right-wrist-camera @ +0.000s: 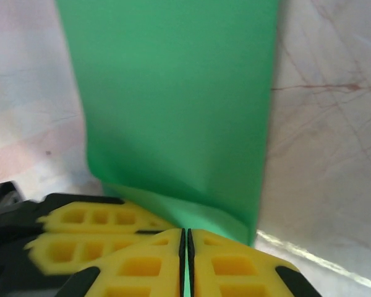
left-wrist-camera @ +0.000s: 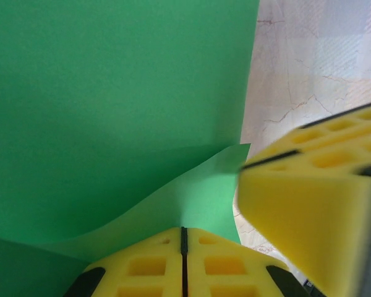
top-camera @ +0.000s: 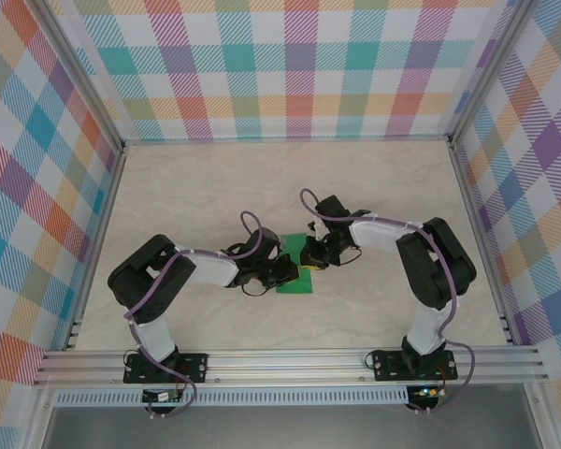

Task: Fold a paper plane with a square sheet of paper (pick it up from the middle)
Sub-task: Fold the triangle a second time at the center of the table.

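the sheet of paper (top-camera: 295,285) lies on the pale marbled table (top-camera: 215,187), about midway between the two arms and nearer the front edge than the back. both grippers meet over it. the left gripper (top-camera: 287,272) comes in from the left and sits over the middle of the paper. in the left wrist view its yellow fingers (left-wrist-camera: 148,266) are pressed together with no gap, and a raised flap of the paper runs up to the seam between them, so it looks pinched there. the right gripper (top-camera: 310,259) reaches in from the right at the paper's right edge, just beside the left one. in the right wrist view its fingers (right-wrist-camera: 229,266) are nearly closed, with a thin green line showing in the slit. the near edge of the paper curls up off the table into them. the rest of the sheet lies flat on the table beyond the fingers.
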Action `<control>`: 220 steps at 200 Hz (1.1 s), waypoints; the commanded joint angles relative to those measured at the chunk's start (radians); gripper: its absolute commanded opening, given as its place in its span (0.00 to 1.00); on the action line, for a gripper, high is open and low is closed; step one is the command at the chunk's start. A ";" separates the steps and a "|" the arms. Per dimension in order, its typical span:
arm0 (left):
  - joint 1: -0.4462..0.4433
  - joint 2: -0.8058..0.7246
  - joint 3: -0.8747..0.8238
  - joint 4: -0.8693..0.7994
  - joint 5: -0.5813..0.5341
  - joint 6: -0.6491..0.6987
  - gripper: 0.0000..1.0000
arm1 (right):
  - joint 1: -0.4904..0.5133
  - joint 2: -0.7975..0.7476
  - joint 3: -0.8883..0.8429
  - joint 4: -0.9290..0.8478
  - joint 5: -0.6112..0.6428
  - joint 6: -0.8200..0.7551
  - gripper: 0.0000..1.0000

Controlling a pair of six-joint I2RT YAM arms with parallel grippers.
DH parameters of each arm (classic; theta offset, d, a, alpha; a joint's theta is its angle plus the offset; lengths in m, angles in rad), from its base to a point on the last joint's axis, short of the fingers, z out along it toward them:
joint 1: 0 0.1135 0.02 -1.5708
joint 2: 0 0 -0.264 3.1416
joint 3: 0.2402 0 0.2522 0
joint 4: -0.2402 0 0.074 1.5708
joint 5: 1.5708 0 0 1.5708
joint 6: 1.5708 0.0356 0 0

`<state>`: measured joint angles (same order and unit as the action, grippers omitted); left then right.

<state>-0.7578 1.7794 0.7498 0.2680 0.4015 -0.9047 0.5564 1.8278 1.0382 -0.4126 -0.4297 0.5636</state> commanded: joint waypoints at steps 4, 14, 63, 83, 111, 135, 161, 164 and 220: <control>-0.011 0.019 -0.001 -0.096 -0.038 -0.004 0.07 | -0.003 0.047 0.018 -0.017 0.004 -0.014 0.10; -0.011 0.015 0.006 -0.099 -0.037 -0.001 0.07 | -0.003 0.057 0.013 -0.027 0.019 -0.020 0.10; 0.006 -0.011 0.073 -0.126 -0.048 0.049 0.08 | -0.003 0.076 -0.008 -0.083 0.086 -0.059 0.09; 0.022 -0.005 0.092 -0.144 -0.064 0.064 0.08 | -0.003 0.083 -0.012 -0.089 0.095 -0.059 0.09; 0.039 0.001 0.070 -0.150 -0.086 0.058 0.08 | -0.003 0.087 -0.015 -0.089 0.100 -0.058 0.09; 0.046 0.001 0.042 -0.163 -0.111 0.058 0.08 | -0.003 0.094 -0.013 -0.096 0.107 -0.059 0.09; 0.065 -0.007 0.013 -0.193 -0.143 0.067 0.08 | -0.003 0.102 -0.015 -0.110 0.128 -0.059 0.09; 0.069 -0.008 0.014 -0.199 -0.147 0.068 0.08 | -0.003 0.103 -0.015 -0.112 0.133 -0.060 0.09; 0.148 -0.040 0.031 -0.305 -0.204 0.157 0.08 | -0.003 0.103 -0.026 -0.129 0.191 -0.070 0.08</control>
<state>-0.6685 1.7519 0.8013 0.1093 0.3180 -0.8196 0.5522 1.8675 1.0550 -0.4400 -0.4068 0.5144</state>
